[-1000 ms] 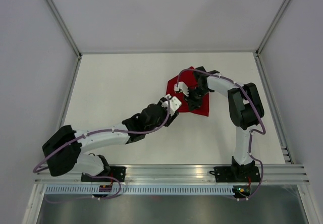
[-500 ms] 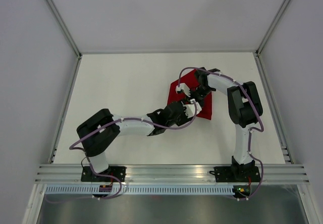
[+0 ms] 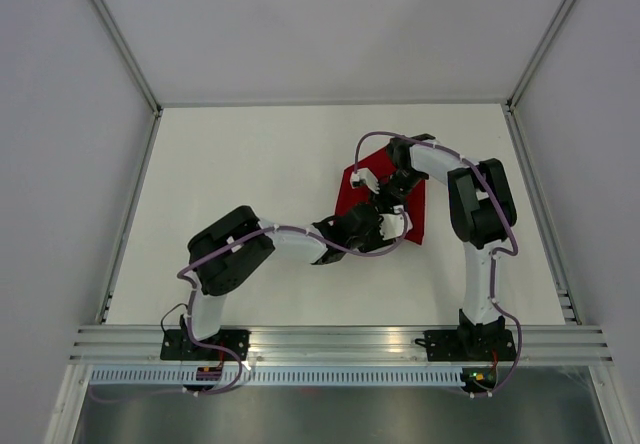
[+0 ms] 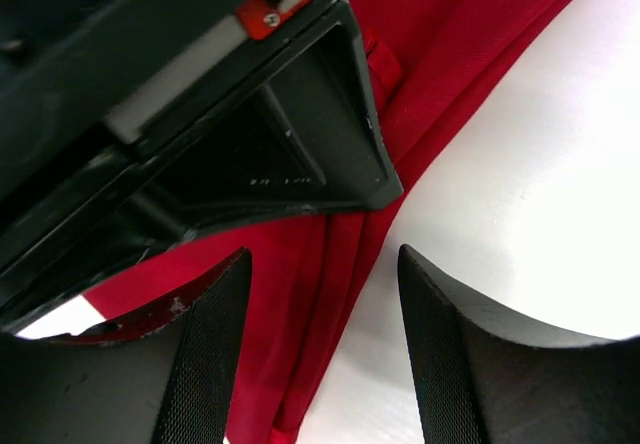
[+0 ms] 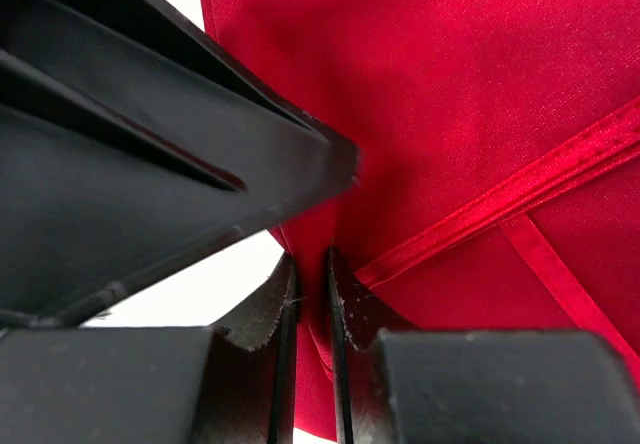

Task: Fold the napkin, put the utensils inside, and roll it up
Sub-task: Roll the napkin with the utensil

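White worktop carries red napkin, folded, right of frame centre. Right fingers clamp thin fold; left fingers open astride hem. Advice: close left on all layers, keep edges aligned. Knife unseen.

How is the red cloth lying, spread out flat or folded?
Folded. The left wrist view shows several layers of the napkin stacked along one edge, and the right gripper pinches a fold of it.
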Controlling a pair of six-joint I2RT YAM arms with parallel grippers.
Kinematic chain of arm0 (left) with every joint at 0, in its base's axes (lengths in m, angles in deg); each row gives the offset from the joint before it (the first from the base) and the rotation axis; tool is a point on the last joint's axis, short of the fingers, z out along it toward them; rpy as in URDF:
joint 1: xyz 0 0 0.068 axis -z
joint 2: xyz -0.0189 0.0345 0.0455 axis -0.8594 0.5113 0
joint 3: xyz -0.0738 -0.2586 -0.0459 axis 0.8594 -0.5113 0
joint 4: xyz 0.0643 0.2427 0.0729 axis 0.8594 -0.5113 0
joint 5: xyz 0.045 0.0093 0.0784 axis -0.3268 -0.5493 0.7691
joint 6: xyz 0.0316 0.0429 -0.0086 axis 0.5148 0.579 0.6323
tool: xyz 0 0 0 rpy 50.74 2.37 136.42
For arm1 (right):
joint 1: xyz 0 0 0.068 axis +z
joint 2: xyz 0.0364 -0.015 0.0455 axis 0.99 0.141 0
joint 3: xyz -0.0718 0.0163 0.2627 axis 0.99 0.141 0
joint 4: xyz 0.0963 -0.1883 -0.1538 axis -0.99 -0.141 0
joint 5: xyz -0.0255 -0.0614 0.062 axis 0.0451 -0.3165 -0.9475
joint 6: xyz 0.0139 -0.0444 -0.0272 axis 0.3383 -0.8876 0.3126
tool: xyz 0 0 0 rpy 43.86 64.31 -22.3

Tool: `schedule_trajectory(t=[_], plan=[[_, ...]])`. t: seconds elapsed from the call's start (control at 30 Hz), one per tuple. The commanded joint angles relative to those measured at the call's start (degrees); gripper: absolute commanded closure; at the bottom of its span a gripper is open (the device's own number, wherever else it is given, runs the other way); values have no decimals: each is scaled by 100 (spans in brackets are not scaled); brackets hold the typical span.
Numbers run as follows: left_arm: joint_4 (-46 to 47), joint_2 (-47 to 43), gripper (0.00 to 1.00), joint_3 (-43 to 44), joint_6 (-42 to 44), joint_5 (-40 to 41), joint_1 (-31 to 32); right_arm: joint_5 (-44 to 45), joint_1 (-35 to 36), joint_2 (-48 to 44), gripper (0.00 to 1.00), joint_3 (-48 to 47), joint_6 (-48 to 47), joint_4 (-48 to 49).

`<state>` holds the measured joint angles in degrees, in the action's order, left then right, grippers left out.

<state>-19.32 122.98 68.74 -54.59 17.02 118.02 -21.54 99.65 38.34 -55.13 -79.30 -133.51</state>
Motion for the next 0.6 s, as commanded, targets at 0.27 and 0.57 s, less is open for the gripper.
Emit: schedule_trajectory(t=[0.27, 0.57], plan=[[-189, 401, 47, 361, 369, -403, 21, 755, -27, 622, 92, 100, -146, 18], [-637, 542, 90, 527, 210, -763, -31, 755, -27, 657, 92, 64, -110, -17]])
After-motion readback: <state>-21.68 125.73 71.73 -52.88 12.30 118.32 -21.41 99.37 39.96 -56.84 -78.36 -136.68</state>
